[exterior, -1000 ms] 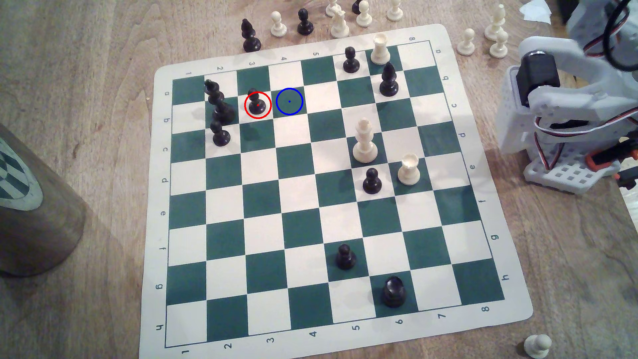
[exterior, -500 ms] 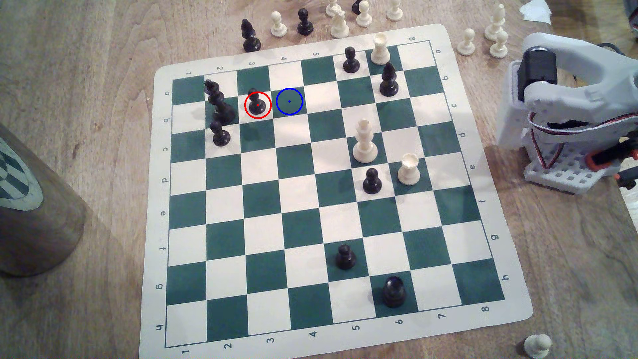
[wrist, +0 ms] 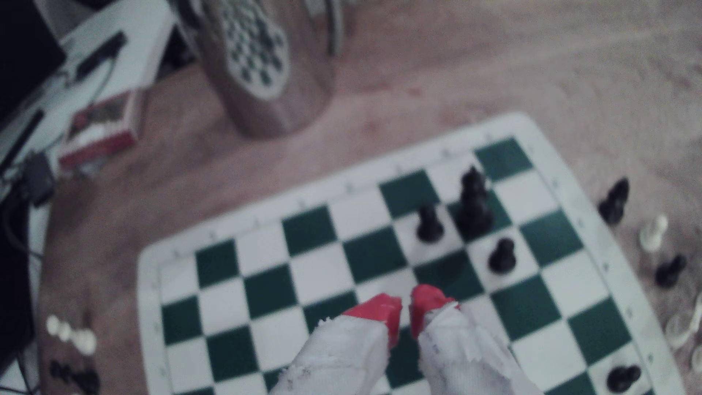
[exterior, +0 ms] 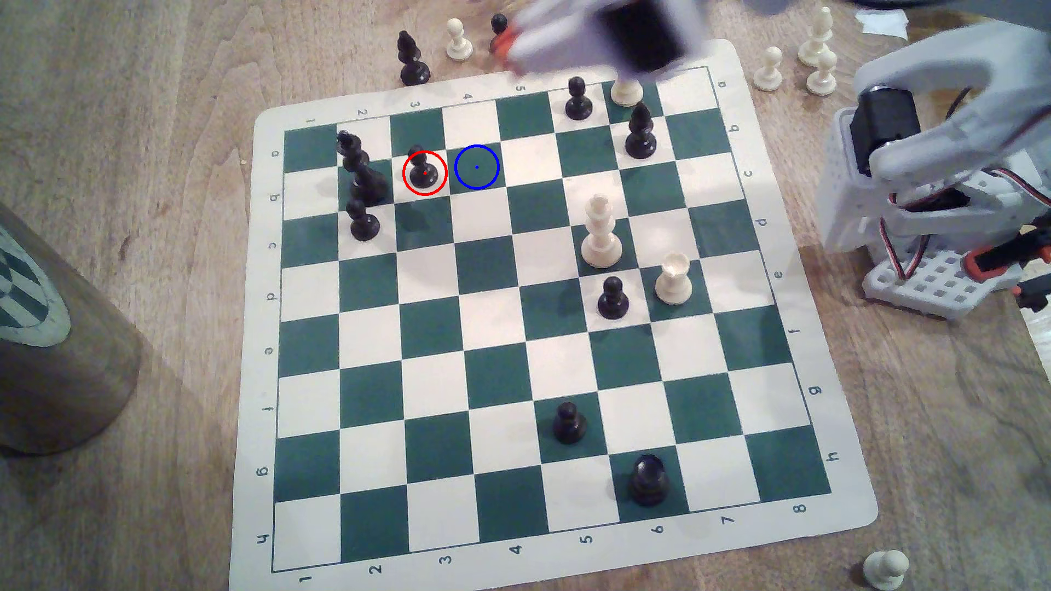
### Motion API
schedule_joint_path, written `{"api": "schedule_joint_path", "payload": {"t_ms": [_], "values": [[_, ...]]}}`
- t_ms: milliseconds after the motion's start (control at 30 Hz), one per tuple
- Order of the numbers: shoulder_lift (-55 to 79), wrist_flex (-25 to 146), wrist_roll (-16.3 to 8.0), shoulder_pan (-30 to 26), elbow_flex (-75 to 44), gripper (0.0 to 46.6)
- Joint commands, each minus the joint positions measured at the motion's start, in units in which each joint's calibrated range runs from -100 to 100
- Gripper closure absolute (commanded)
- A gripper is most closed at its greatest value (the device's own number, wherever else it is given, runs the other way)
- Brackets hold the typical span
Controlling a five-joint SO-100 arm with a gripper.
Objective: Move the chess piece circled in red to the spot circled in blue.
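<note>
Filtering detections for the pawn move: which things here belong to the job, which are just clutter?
Job:
- black pawn, in the red ring
- blue-ringed green square, unoccupied
- gripper, red tips nearly together, holding nothing
- chessboard

Clutter:
- tall black piece beside the pawn
- black bishop
- white king
- white rook
- off-board white pawn
- metal cylinder

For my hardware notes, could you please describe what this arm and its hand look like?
The arm is pale grey-white plastic with black motor blocks, red, white and black cables, and a perforated base. The hand has two red-tipped fingers wrapped in frayed white tape.
</note>
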Motion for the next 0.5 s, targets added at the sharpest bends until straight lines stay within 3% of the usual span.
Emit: {"api": "schedule_joint_path", "payload": {"t_ms": [0, 167, 267, 367, 467], "values": [[14.44, 1.12, -0.59, 2.78, -13.52, 44.4], [25.56, 1.45, -0.63, 4.73, -19.59, 43.9], [31.08, -0.93, -1.12, 6.3, -21.4, 39.3], [37.1, -3.8, -1.51, 8.72, -23.94, 31.2], [40.58, -5.11, -1.22, 9.58, -25.58, 28.9]]}}
